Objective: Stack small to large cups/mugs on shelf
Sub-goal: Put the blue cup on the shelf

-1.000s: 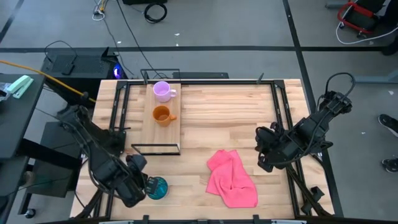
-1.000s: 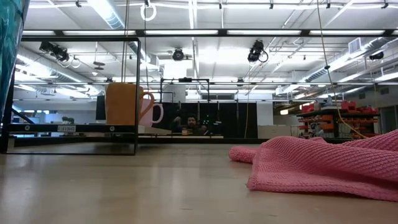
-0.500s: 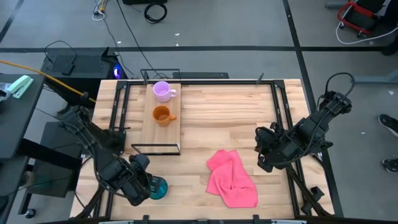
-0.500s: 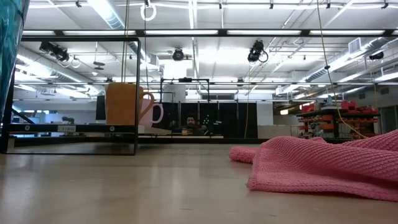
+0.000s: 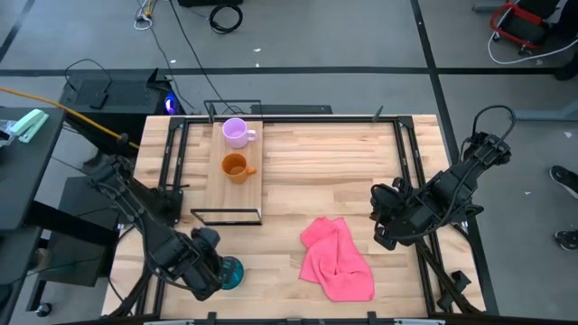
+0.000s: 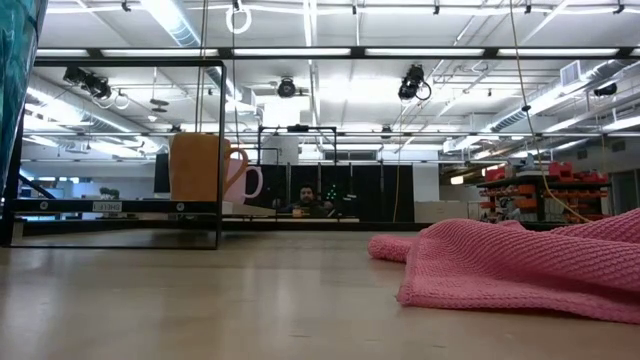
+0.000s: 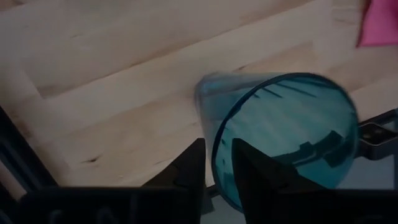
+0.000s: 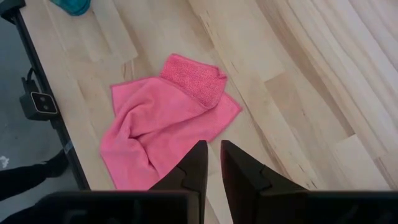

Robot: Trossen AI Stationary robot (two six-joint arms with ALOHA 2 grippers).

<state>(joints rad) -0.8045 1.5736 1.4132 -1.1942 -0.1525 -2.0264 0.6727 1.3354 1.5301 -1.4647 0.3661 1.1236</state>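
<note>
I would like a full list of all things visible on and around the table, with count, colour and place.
Purple mug: one, pale purple, far end of the shelf.
Orange mug: one, orange, on the shelf, next to the purple one.
Teal cup: one, teal, near left table edge, its rim between the left hand's fingers.
Shelf: one, light wood, black frame, left part of the table.
Cloth: one, pink, near middle.
Left hand: at the teal cup.
Right hand: slightly open, above the table's right side.

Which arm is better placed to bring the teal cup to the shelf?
Left. Its tool already straddles the teal cup's rim, near the shelf. The right tool waits across the table, past the pink cloth.
</note>
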